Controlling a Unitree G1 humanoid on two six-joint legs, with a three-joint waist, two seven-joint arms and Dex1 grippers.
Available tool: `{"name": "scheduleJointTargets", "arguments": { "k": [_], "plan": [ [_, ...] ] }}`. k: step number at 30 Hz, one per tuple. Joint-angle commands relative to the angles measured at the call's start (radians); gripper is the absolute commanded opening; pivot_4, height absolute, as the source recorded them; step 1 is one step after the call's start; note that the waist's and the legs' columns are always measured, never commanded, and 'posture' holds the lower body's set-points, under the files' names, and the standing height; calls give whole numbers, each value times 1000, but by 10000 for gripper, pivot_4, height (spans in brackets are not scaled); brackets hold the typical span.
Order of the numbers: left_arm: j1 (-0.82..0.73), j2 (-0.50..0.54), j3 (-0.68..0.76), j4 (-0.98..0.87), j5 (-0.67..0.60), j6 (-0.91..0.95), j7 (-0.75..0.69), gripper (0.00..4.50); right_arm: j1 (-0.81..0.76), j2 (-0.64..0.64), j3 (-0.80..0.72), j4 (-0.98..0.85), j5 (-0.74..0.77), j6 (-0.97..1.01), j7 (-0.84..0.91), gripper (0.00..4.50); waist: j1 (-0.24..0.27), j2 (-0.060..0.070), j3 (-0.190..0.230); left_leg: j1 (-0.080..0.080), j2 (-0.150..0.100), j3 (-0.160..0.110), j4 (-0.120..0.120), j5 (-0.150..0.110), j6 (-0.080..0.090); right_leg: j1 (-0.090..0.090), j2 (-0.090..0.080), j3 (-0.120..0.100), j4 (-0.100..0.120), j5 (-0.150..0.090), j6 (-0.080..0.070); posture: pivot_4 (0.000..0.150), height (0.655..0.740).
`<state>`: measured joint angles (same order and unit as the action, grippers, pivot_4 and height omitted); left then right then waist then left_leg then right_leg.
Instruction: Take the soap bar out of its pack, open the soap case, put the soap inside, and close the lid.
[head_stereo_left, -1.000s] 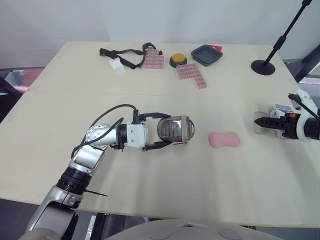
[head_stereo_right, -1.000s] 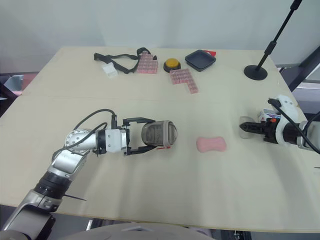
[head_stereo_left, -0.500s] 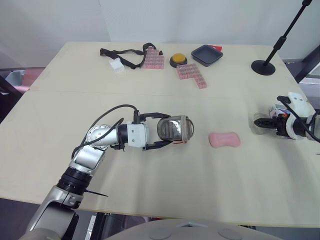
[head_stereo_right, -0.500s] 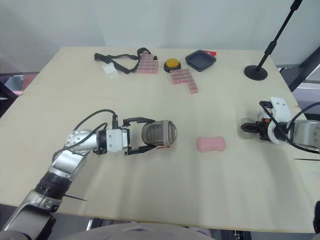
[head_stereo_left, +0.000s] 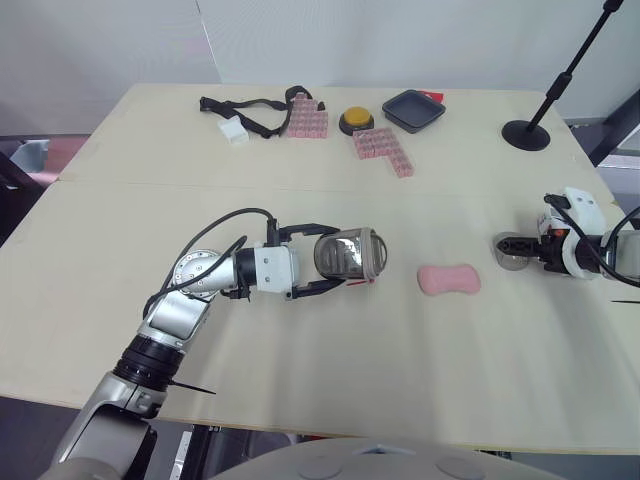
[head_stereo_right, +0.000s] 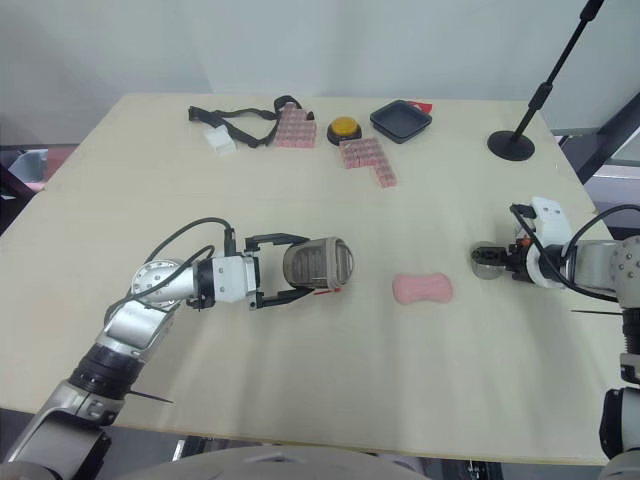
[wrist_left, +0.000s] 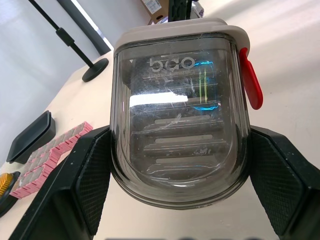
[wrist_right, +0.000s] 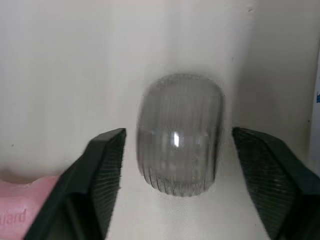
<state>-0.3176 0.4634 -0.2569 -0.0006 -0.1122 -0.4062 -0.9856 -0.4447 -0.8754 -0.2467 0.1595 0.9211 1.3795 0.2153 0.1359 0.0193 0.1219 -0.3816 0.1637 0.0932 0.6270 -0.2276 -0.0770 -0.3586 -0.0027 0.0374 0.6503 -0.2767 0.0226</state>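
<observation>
The pink soap bar (head_stereo_left: 448, 279) lies bare on the table (head_stereo_left: 300, 400), between the two hands. On its left, the left hand (head_stereo_left: 342, 260) clamps the soap case (wrist_left: 180, 115) by both sides, lid on. On its right, the right hand (head_stereo_right: 487, 256) stands wide around a ribbed grey insert (wrist_right: 180, 135), its fingers clear of it.

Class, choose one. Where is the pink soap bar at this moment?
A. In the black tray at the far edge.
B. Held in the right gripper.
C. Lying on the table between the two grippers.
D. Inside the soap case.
C: the pink soap bar lies bare on the table, between the left gripper, which holds the soap case, and the right gripper.
</observation>
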Motion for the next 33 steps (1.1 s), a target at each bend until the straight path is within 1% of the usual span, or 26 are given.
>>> {"name": "scheduleJointTargets", "arguments": {
  "k": [1, 3, 7, 10, 12, 14, 16, 18, 20, 22, 25, 27, 30, 33],
  "plan": [
    [0, 8, 6, -26, -5, -8, 7, 34592, -36, -5, -54, -29, -21, 14, 24, 44605, 0, 0, 0, 0, 0, 0, 0, 0, 0, 0, 0, 0, 0, 0, 0, 1500, 7400],
    [-1, 8, 5, -24, -5, -10, 5, 34592, -36, -8, -60, -41, -35, 7, 40, 44605, 1, 0, 0, 2, 0, 0, 0, 0, 0, 0, 0, 0, 0, 0, 0, 1500, 7400],
    [-1, 10, 4, -21, -5, -15, 1, 34592, -21, -18, -70, -105, -68, -128, 150, 44605, 1, 0, 0, 4, 0, 0, 0, 0, 0, 0, 0, 0, 0, 0, 0, 1500, 7400],
    [-1, 14, 2, -19, -10, -8, -7, 34592, 31, -15, -67, -193, -121, -370, 334, 44605, 0, 0, 0, 4, 1, 0, 0, 0, 0, 0, 0, 0, 0, 0, 0, 1500, 7400],
    [-3, 16, -1, -17, -15, 6, -18, 34592, 100, -18, -40, -258, -182, -558, 481, 44605, 1, 0, 0, 3, 1, 0, 0, 0, 0, 0, 0, 0, 0, 0, 0, 1500, 7400],
    [-6, 19, -5, -15, -24, 31, -31, 34592, 201, -11, -6, -309, -267, -793, 649, 44605, 0, 0, 0, 1, 3, 0, 0, -1, 0, 0, 0, -1, -1, 0, 0, 1500, 7400],
    [-7, 20, -6, -17, -30, 47, -40, 34592, 260, 3, 6, -320, -312, -940, 751, 44605, -3, -1, 0, 0, 4, 0, 0, -1, 0, 0, -2, -2, 0, 0, 0, 1500, 7400],
    [-12, 30, -7, -19, -38, 82, -61, 34592, 358, 30, 51, -334, -391, -1194, 899, 44605, -7, 0, 0, 0, 3, 0, 1, -1, 1, -2, -3, -2, 0, 0, 0, 1500, 7400],
    [-18, 42, -10, -20, -45, 121, -84, 34592, 420, 58, 95, -334, -450, -1395, 1004, 44605, -10, -1, 0, -2, 3, 0, 1, 0, 2, -2, -3, -3, 1, 0, 0, 1500, 7400],
    [-24, 49, -9, -19, -48, 145, -98, 34592, 425, 90, 110, -316, -453, -1457, 1030, 44605, -24, -1, 0, -2, 4, 0, 1, 0, 2, -3, -3, -3, 1, 0, 0, 1500, 7400],
    [-33, 63, -12, -19, -49, 179, -128, 34592, 418, 116, 120, -295, -443, -1486, 1050, 44605, -44, -1, 0, -3, 2, 0, 4, 1, 4, -7, -5, -2, 3, 0, 0, 1500, 7400],
    [-46, 84, -18, -12, -49, 220, -161, 34592, 417, 123, 133, -288, -439, -1489, 1065, 44605, -56, -1, 0, -2, 2, 0, 4, 2, 4, -7, -5, -2, 4, 0, 0, 1500, 7400],
    [-80, 108, -33, 2, -28, 282, -186, 34592, 422, 133, 138, -280, -431, -1473, 1065, 44605, -62, -1, 0, 0, 2, 0, 3, 2, 5, -5, -5, -2, 4, 0, -1, 1500, 7400],
    [-111, 109, -51, 5, -9, 338, -190, 34592, 426, 138, 136, -272, -428, -1468, 1065, 44605, -61, -1, 0, 0, 2, 0, 4, 2, 5, -5, -5, -2, 3, 0, -1, 1500, 7400]
  ]
}}
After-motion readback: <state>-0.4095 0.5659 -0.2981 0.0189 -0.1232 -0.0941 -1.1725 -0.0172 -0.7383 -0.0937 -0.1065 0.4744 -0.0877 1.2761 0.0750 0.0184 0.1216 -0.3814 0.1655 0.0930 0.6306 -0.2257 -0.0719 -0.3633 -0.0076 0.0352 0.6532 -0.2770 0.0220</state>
